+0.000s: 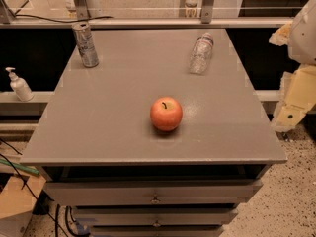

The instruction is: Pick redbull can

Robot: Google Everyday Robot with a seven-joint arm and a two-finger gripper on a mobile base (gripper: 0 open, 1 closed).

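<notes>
Grey cabinet top (123, 132), redbull can (85, 44) upright at far-left corner, gripper (295, 100) well apart at right edge, grip state unclear

Cream end effector (290, 80) at right, white arm (307, 31)

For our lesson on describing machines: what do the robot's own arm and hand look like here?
Only part shows, at the right edge. The arm has a smooth, rounded white shell. Below it, the hand is blocky, angular and cream-yellow, with a small dark dot. No cables or lettering show on either.
</notes>
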